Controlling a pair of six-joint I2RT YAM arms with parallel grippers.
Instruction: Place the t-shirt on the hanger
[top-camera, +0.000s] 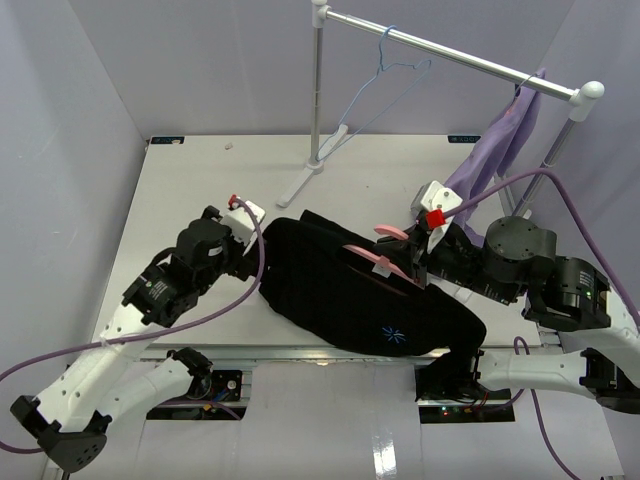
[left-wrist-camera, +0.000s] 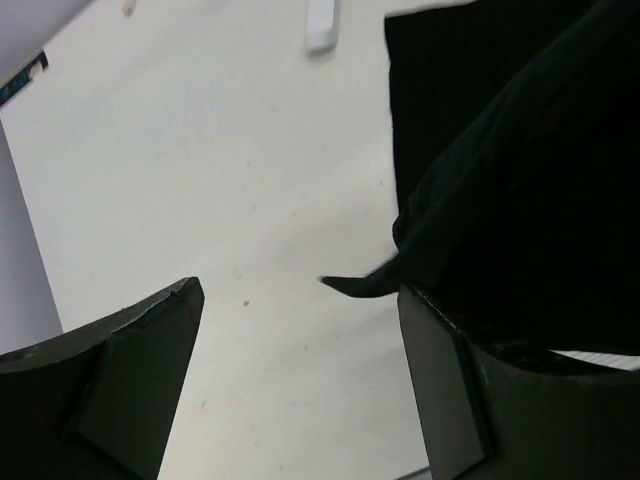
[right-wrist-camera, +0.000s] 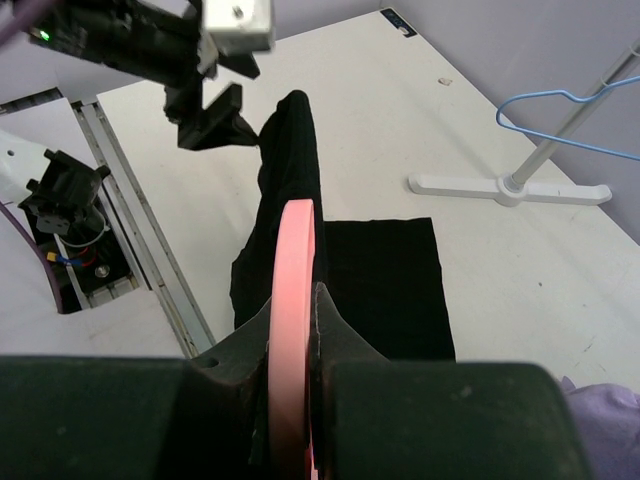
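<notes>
The black t-shirt (top-camera: 340, 290) hangs on the pink hanger over the middle of the table, its blue star mark (top-camera: 392, 335) near the front. The pink hanger (top-camera: 377, 262) pokes out of the shirt's top, hook toward the back. My right gripper (top-camera: 418, 258) is shut on the hanger; in the right wrist view the jaws (right-wrist-camera: 297, 310) clamp the pink hanger (right-wrist-camera: 293, 260) edge-on above the t-shirt (right-wrist-camera: 380, 280). My left gripper (top-camera: 255, 268) is open at the shirt's left edge. In the left wrist view the gripper (left-wrist-camera: 300, 370) holds nothing, and the t-shirt (left-wrist-camera: 520, 170) lies against its right finger (left-wrist-camera: 450, 400).
A clothes rack stands at the back on a white foot (top-camera: 300, 183), with a thin light-blue wire hanger (top-camera: 385, 70) and a lavender garment (top-camera: 505, 140) on its bar. The table's front edge with a metal rail (top-camera: 300, 352) runs just below the shirt.
</notes>
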